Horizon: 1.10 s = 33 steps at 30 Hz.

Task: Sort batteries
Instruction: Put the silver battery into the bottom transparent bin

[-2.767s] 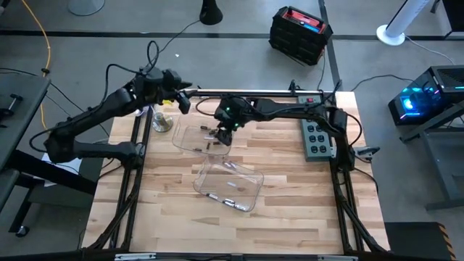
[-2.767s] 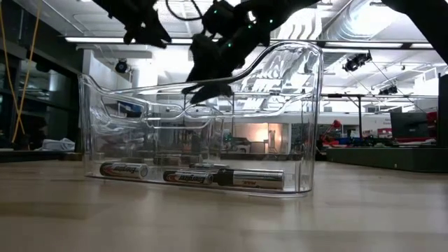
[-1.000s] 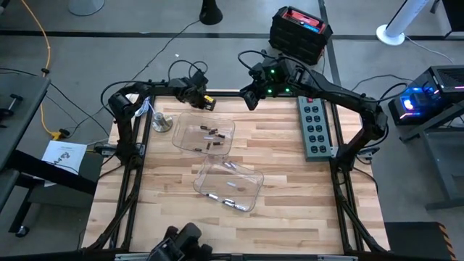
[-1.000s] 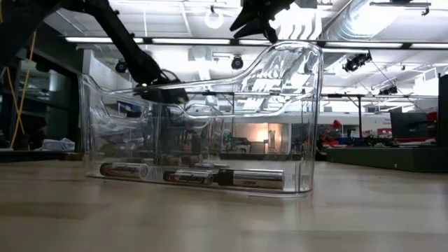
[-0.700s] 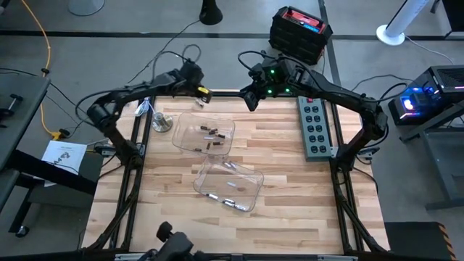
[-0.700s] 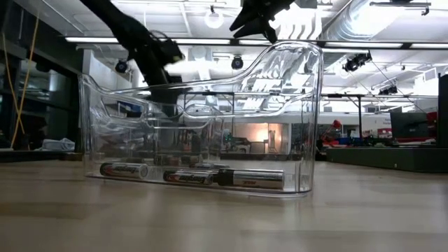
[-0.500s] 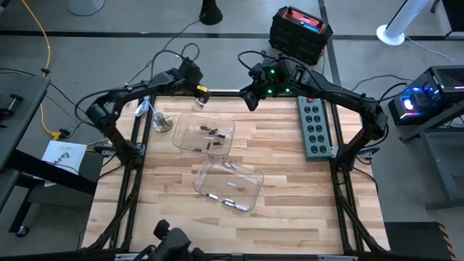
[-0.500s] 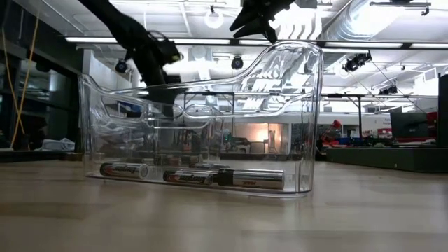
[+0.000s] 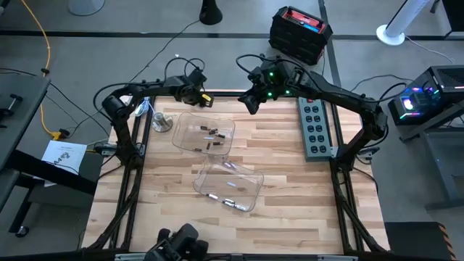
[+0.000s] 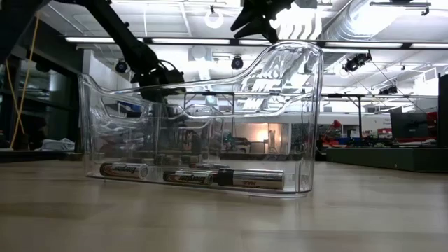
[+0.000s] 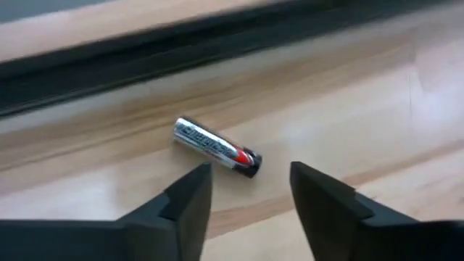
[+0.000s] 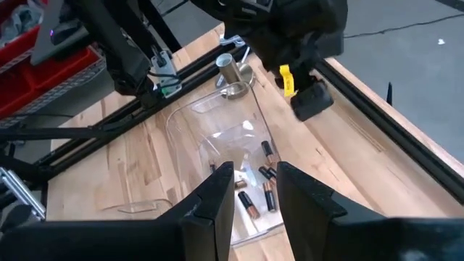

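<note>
A silvery battery [image 11: 216,147] with a red-and-black end lies on its side on the bare wood by the table's far edge. My left gripper [image 11: 250,192] hangs open just above it, one finger on either side, touching nothing; in the high view it [image 9: 203,100] stands beyond the far clear tray [image 9: 181,138]. That tray holds several dark batteries [image 12: 257,190]. The near clear tray [image 9: 246,199] holds silvery ones [image 10: 224,177]. My right gripper [image 12: 254,190] waits open and high over the table's far edge [image 9: 250,103].
A grey power strip [image 9: 317,134] lies along the table's right side. A small metal cylinder [image 9: 161,122] stands left of the far tray. A black rail [image 11: 145,58] runs along the far edge, just beyond the loose battery. Bare wood lies near the front edge.
My left gripper has come down from high up near the far tray's far rim to low by the table's far edge, while the arm's elbow swung out to the left and back. The right arm has risen and moved away from over the far tray; both trays have kept still.
</note>
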### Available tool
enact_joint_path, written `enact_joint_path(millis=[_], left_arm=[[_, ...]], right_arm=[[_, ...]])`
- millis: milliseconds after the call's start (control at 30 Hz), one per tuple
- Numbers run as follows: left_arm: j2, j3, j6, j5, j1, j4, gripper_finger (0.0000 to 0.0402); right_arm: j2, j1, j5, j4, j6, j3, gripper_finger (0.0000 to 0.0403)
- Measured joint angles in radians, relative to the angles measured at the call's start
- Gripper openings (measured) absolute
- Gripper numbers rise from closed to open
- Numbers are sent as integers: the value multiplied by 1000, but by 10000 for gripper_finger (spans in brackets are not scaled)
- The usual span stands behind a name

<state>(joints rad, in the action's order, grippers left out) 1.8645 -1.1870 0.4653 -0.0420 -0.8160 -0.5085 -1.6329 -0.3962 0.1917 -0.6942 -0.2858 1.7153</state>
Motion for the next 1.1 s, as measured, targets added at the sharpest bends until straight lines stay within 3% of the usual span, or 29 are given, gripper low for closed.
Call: enact_joint_path(millis=[233,667,800,1033,1100], left_arm=[[-7,-2,158,-96,-2,69,225],[11,164,464,-81,-19,267,225],[13,164,432,-82,-31,251,188],[20,165,385,-84,-49,194,35],[20,164,355,-75,-49,181,27]], right_arm=[[0,0,0,-6,24,0,96],[0,-4,-1,-28,82,0,96],[0,-4,10,-28,85,0,96],[0,-2,53,-27,85,0,96],[0,0,54,-27,85,0,96]])
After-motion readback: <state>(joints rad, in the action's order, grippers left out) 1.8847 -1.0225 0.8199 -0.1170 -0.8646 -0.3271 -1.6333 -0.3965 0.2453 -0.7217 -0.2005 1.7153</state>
